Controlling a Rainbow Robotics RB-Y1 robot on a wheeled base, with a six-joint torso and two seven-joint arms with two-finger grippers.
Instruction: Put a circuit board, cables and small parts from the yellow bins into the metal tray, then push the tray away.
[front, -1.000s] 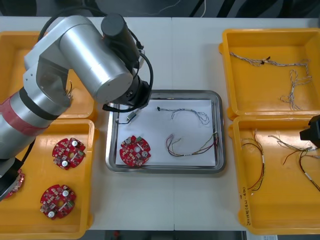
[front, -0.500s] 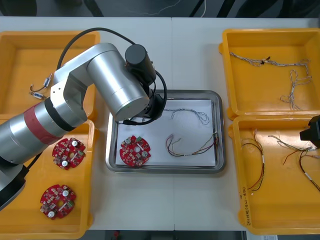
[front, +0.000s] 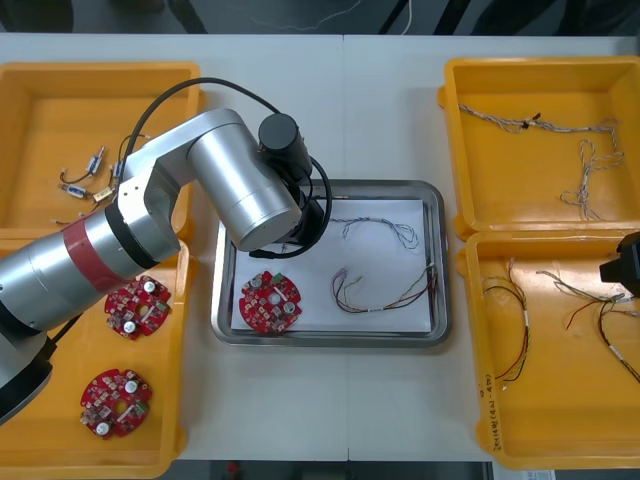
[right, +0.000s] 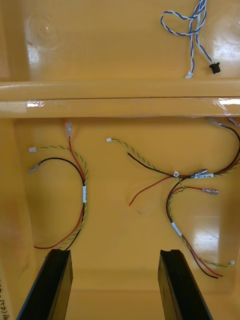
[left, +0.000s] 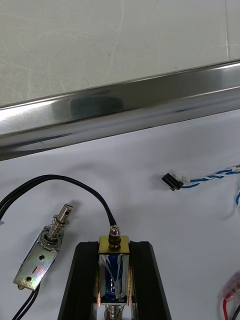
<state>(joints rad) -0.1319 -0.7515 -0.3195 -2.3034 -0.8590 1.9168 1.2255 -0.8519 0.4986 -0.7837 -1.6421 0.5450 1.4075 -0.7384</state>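
Observation:
My left gripper (left: 114, 250) is shut on a small metal part (left: 114, 272) with a blue coil, held low over the white inside of the metal tray (front: 330, 338), near its far left corner. In the front view the left arm (front: 250, 195) covers that corner. Beside the fingers lies another small metal part (left: 42, 250) with black leads. The tray also holds a red circuit board (front: 270, 302), a blue and white cable (front: 375, 228) and a red and yellow cable (front: 385, 290). My right gripper (right: 114, 257) hangs open over the near right bin (front: 560, 450), above red and yellow cables (right: 80, 195).
The far left bin (front: 40, 80) holds small metal parts (front: 85, 185). The near left bin (front: 60, 440) holds circuit boards (front: 135, 305). Twisted cables (front: 540, 125) lie in the far right bin (front: 460, 150). The tray's shiny rim (left: 120, 110) runs just beyond the left fingers.
The left arm has shifted a little to the right and nearer above the tray's far left corner and come lower, uncovering the small parts in the far left bin. The right arm has stayed still.

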